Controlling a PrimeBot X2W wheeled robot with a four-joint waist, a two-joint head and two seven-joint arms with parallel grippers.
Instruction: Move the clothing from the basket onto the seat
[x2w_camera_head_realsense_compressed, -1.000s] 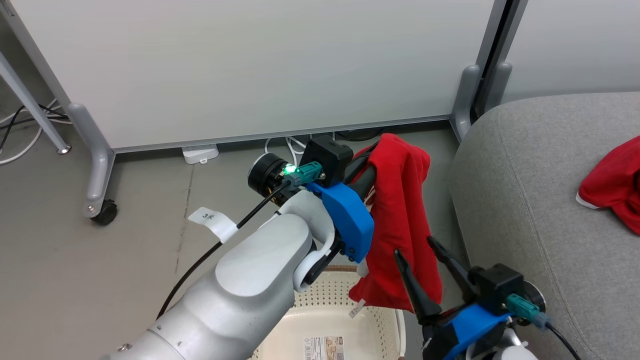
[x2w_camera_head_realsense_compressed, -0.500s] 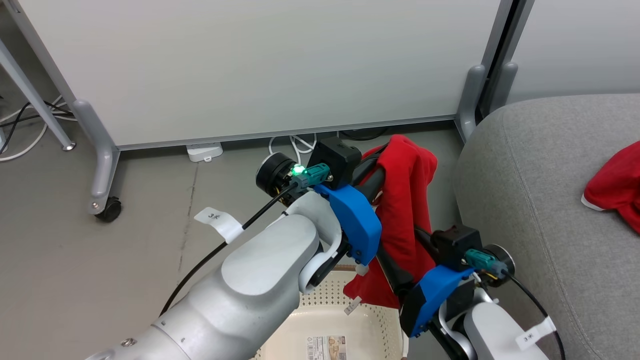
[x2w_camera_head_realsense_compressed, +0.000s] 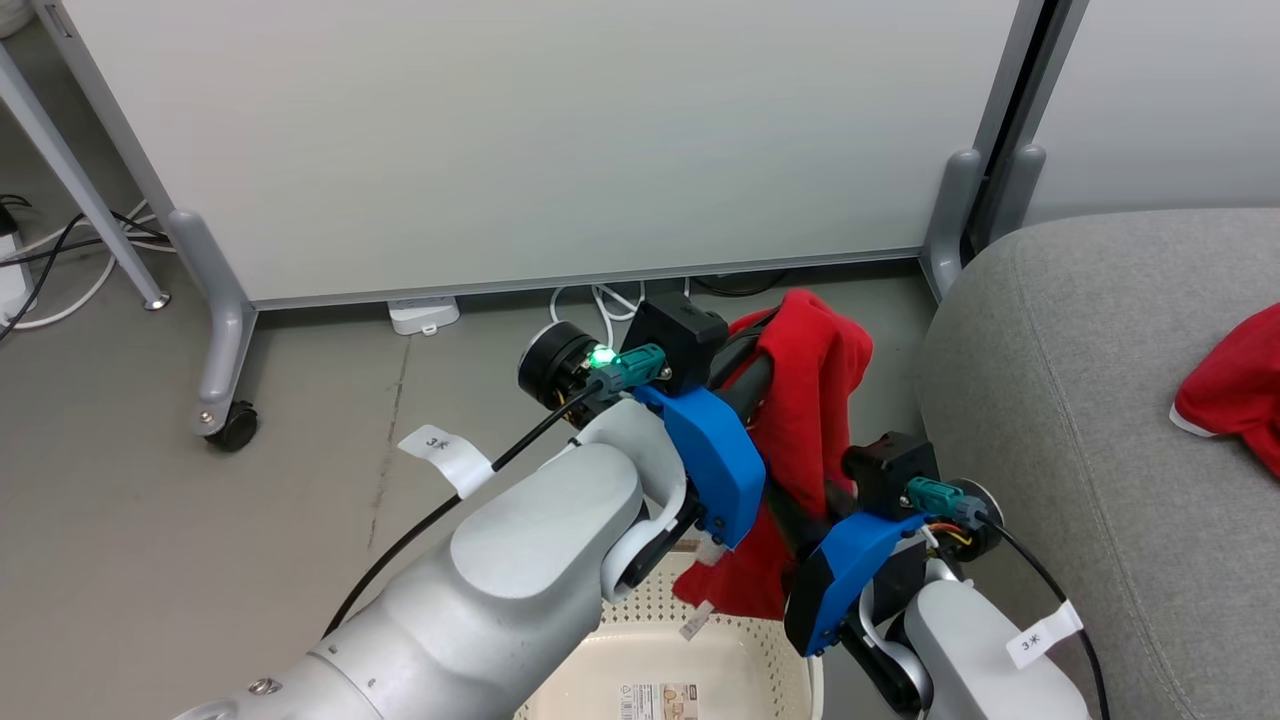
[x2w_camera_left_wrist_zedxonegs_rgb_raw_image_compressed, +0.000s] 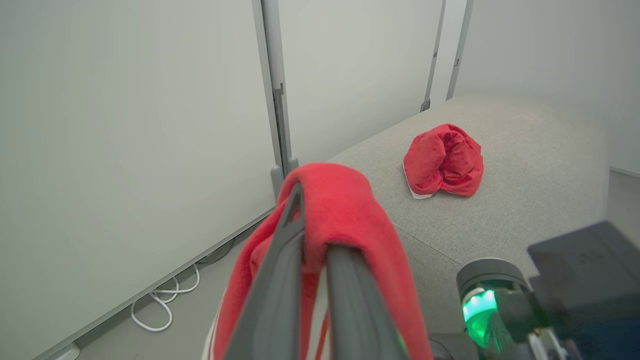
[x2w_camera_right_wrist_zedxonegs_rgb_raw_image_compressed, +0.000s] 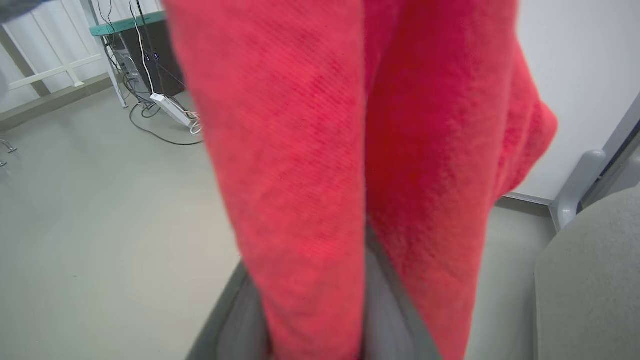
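My left hand (x2w_camera_left_wrist_zedxonegs_rgb_raw_image_compressed: 314, 240) is pinched shut on the red garment (x2w_camera_head_realsense_compressed: 815, 400), which drapes limp over its fingers; it looks soft and light and should swing and slip, so I'd take a bunched fold, not a loose edge; my right hand (x2w_camera_head_realsense_compressed: 795, 510), just below, straddles a hanging fold, still closing, not clamped yet; basket (x2w_camera_head_realsense_compressed: 655, 605) beneath both hands; seat (x2w_camera_head_realsense_compressed: 1080, 420) to their right, second garment (x2w_camera_left_wrist_zedxonegs_rgb_raw_image_compressed: 444, 160) lying on it.

**A:** Left arm status?
**B:** Left forearm (x2w_camera_head_realsense_compressed: 520, 560) reaches forward and up. Left gripper (x2w_camera_left_wrist_zedxonegs_rgb_raw_image_compressed: 312, 225) is raised, fingers nearly together, pinching the red garment (x2w_camera_head_realsense_compressed: 815, 400) near the tips.
**A:** Right?
**B:** Right gripper (x2w_camera_head_realsense_compressed: 800, 515) sits lower, just beside the left. Its fingers angle up-left, one on each side of the same cloth. It's still closing, not clamped yet.
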